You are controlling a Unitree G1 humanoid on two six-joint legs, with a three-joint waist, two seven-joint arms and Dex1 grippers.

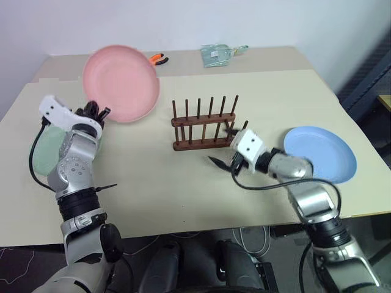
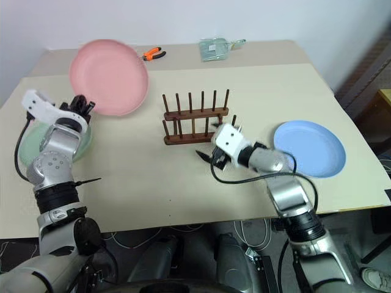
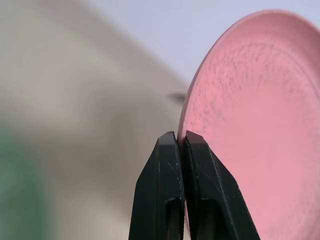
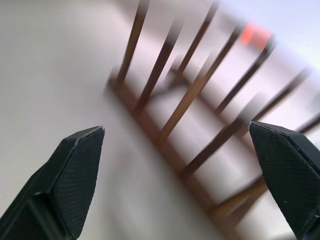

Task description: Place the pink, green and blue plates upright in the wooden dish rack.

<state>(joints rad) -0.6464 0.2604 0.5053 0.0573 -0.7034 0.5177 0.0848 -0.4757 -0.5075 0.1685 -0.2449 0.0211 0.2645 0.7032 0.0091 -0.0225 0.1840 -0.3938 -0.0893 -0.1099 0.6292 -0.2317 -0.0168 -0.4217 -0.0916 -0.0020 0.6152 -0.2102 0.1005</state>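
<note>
Left eye view: three round matte plates. The pink plate [image 1: 121, 82], upper left, is clamped at its rim by the left gripper [image 1: 96, 112]; green plate [image 1: 47, 151] at left edge; blue plate [image 1: 321, 154] right. Empty wooden dish rack [image 1: 204, 124] at centre.

Left wrist view: black fingers [image 3: 162, 190] pinch the pink rim.

Right wrist view: right gripper [image 4: 180, 165] spread wide, level, facing the pegs.

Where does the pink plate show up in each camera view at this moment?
Left eye view: pink plate upper left, held up at its edge by the left gripper.
Right eye view: upper left, left of the wooden dish rack.
Left wrist view: fills the right side, rim clamped between the fingers.
Right wrist view: not in it; rack pegs ahead of the open right gripper.
Shared landmark: the wooden dish rack.
</note>
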